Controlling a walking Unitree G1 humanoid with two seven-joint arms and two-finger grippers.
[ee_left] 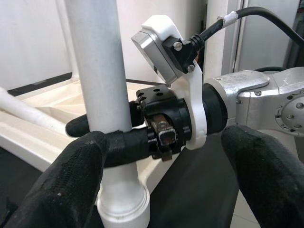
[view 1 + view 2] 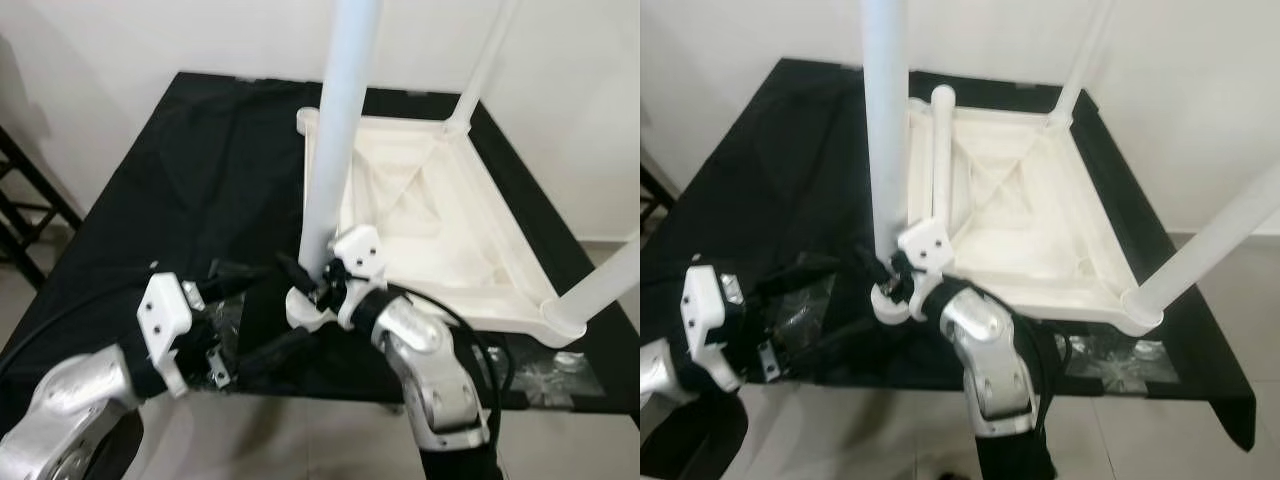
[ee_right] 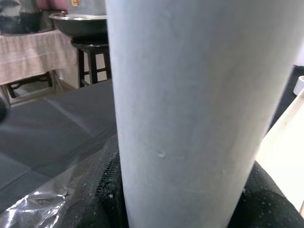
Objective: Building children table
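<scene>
A white children's table top (image 2: 440, 230) lies upside down on a black cloth. Its near-left leg (image 2: 340, 130) stands upright in the corner socket (image 2: 305, 310). My right gripper (image 2: 305, 275) is shut around this leg just above the socket; the leg (image 3: 190, 95) looms right in front of the right wrist camera. My left gripper (image 2: 272, 312) is open just left of the socket, its fingers apart on either side of the leg's base (image 1: 121, 199). Two more legs (image 2: 490, 60) (image 2: 605, 285) stand at the far-right and near-right corners. A loose leg (image 2: 942, 160) lies along the top's left side.
The black cloth (image 2: 200, 170) covers a work table that ends just in front of me. Crumpled clear plastic bags lie at the near right (image 2: 560, 365) and near left (image 2: 800, 310). A dark rack (image 2: 25, 210) stands left. A bowl on a stool (image 3: 78, 23) is farther off.
</scene>
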